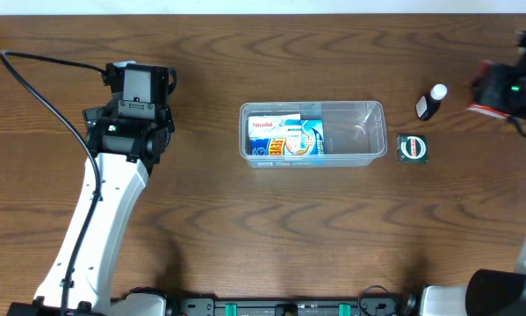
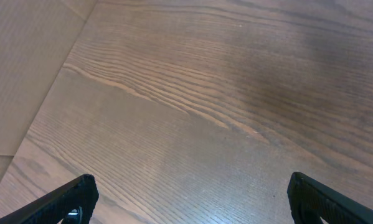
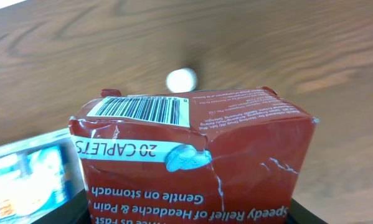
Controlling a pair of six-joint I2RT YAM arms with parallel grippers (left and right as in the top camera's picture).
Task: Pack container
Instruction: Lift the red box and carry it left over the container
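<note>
Jaws on the left gripper (image 2: 195, 198) stand wide apart over bare wood. Jaws on the right gripper (image 1: 491, 89) sit either side of a red box (image 3: 198, 163) and pinch it.

Table (image 1: 245, 228): brown wood grain, fills the overhead frame.

Left arm (image 1: 96, 219): white link running from the lower left up to a black wrist in the upper left, with a black cable (image 1: 47, 79) looping toward the left edge.

Container (image 1: 350, 132): clear tub with rounded corners, centre of the overhead frame, long side across the picture. We also see a blurred corner of it at the lower left of the right wrist view. In its left half lies blue and white packaging (image 1: 284, 139) marked Panadol; one box or two, we cannot tell.

Red box: dented, barcode on top, "20 CAPLETS" reading upside down, fills the lower part of the right wrist view.

Small dark green pack (image 1: 412, 148): just right of the container, not touching it.

Small dark bottle (image 1: 429, 104) with a white cap: above the green pack, near the right gripper.
</note>
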